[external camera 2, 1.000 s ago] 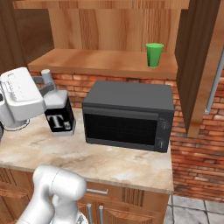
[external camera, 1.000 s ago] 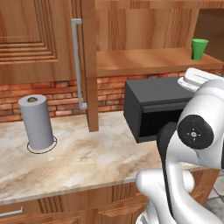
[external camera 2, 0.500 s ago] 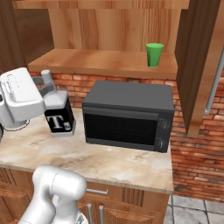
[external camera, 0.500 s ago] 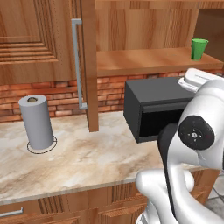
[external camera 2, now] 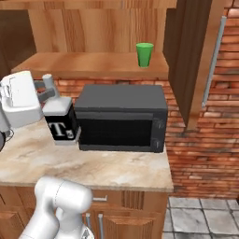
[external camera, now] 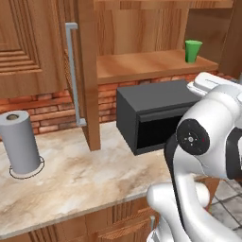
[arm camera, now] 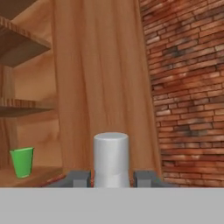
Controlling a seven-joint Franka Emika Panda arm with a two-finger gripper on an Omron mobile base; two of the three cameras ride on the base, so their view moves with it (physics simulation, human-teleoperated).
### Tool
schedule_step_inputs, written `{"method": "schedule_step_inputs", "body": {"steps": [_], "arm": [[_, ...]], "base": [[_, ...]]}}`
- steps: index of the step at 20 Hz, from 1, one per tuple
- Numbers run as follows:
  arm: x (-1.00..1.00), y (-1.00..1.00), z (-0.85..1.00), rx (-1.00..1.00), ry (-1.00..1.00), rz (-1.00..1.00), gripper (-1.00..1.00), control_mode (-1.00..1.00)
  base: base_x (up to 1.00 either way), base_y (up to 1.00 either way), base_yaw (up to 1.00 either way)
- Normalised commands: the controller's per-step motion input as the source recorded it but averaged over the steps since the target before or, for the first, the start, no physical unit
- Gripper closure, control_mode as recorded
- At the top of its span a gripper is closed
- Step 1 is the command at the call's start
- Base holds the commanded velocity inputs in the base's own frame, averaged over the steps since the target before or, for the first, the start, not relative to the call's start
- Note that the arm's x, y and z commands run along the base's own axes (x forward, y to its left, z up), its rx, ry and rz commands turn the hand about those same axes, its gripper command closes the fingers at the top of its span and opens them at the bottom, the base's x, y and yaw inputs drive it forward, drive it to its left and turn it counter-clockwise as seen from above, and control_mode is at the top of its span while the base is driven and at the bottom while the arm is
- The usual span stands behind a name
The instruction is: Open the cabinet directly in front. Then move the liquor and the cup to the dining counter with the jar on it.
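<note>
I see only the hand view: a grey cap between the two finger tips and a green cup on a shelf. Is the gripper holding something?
Observer: Yes. In the right base view the gripper is shut on the neck of the liquor, a pale grey bottle with a black label.
Operator: Where is the bottle now?
Observer: It hangs just left of the black microwave, above the marble worktop. I cannot tell if its base touches.
Operator: And the cup, which shelf?
Observer: The cup stands on the lowest shelf of the open cabinet, above the microwave.
</note>
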Motion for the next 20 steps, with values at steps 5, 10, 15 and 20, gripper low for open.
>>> {"method": "schedule_step_inputs", "body": {"steps": [5,10,15,20], "arm": [[0.00,0.00,0.00,0.00,0.00,0.00,1.00,1.00],[0.00,0.00,0.00,0.00,0.00,0.00,1.00,1.00],[0.00,0.00,0.00,0.00,0.00,0.00,1.00,1.00],[0.00,0.00,0.00,0.00,0.00,0.00,1.00,1.00]], "base": [[-0.43,0.02,-0.37],[-0.65,0.11,-0.32],[-0.79,0.00,-0.33],[-0.77,0.02,-0.36]]}}
